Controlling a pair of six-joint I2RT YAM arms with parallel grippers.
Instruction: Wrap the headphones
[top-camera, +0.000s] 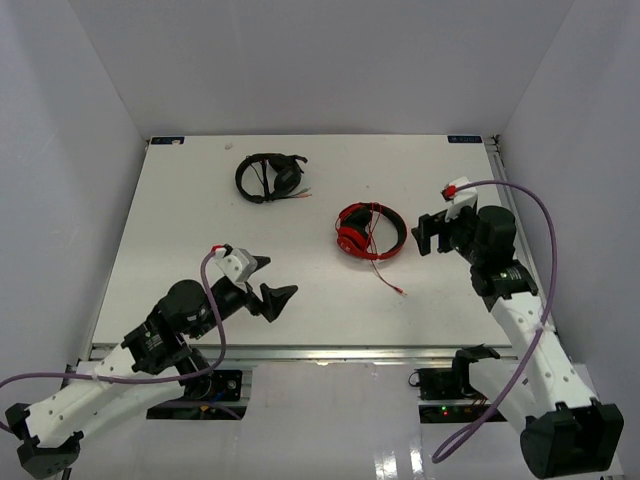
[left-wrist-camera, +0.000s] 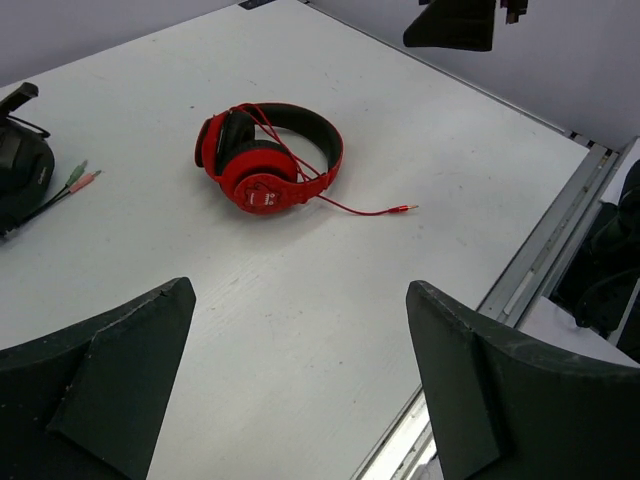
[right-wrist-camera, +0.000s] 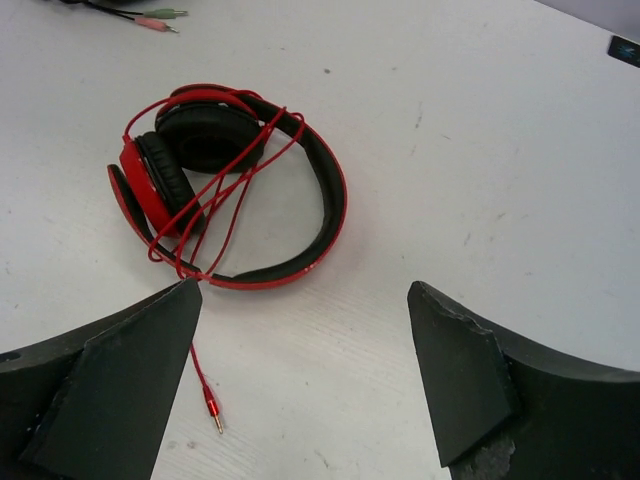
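The red headphones (top-camera: 368, 230) lie flat on the table right of centre, with black cushions and the thin red cable looped several times over the ear cups and headband. The cable's free end with its plug (top-camera: 402, 292) trails toward the near edge. They also show in the left wrist view (left-wrist-camera: 268, 158) and the right wrist view (right-wrist-camera: 230, 180), plug (right-wrist-camera: 212, 410) near the left finger. My left gripper (top-camera: 272, 282) is open and empty, near-left of the headphones. My right gripper (top-camera: 428, 233) is open and empty, just right of them.
All-black headphones (top-camera: 270, 176) with a cable and pink and green plugs (left-wrist-camera: 80, 178) lie at the back centre. The table's near metal rail (top-camera: 320, 352) and right edge (left-wrist-camera: 560, 220) bound the surface. White walls enclose three sides.
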